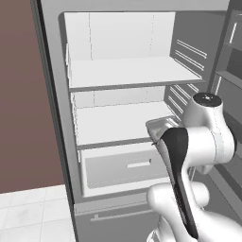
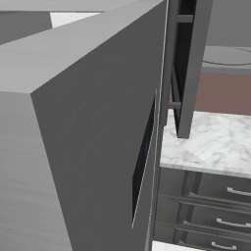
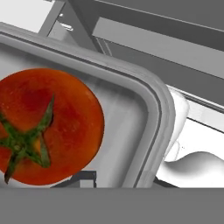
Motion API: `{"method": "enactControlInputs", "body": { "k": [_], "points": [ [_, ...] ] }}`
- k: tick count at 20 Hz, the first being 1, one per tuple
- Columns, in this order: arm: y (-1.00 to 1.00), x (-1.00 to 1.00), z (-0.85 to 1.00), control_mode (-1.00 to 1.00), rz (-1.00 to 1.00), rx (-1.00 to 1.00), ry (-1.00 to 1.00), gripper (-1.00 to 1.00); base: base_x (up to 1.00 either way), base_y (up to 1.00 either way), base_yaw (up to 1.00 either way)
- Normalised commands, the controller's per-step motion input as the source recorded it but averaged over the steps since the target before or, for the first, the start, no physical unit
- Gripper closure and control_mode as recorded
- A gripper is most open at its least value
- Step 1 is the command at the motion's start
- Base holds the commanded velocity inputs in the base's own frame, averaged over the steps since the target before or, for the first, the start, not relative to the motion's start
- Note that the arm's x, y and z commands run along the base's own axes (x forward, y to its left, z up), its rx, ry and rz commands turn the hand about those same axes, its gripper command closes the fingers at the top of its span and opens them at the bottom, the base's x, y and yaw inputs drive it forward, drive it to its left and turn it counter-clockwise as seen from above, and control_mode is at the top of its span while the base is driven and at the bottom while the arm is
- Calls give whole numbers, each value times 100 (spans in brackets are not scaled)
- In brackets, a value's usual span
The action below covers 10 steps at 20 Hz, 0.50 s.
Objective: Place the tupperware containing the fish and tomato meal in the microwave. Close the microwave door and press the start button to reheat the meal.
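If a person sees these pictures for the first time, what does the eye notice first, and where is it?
The red tomato with its green stem fills the left of the hand view, lying in the grey tupperware. In the left base view, the white arm reaches towards the open fridge, with the tupperware at its middle shelf. In the right base view, a large grey fridge door blocks the left, beside a marble counter.

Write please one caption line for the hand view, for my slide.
Close view of a round red tomato with green stem lying in the shallow translucent grey-white tupperware.
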Motion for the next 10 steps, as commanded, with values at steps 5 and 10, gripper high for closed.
{"method": "enactControlInputs", "body": {
  "k": [5, 10],
  "points": [
    [43, -27, 0, -100, 0, -7, -3, 100, 0, 0, 0],
    [0, -4, 11, -100, -1, 0, -3, 100, 0, 0, 0]
  ]
}}
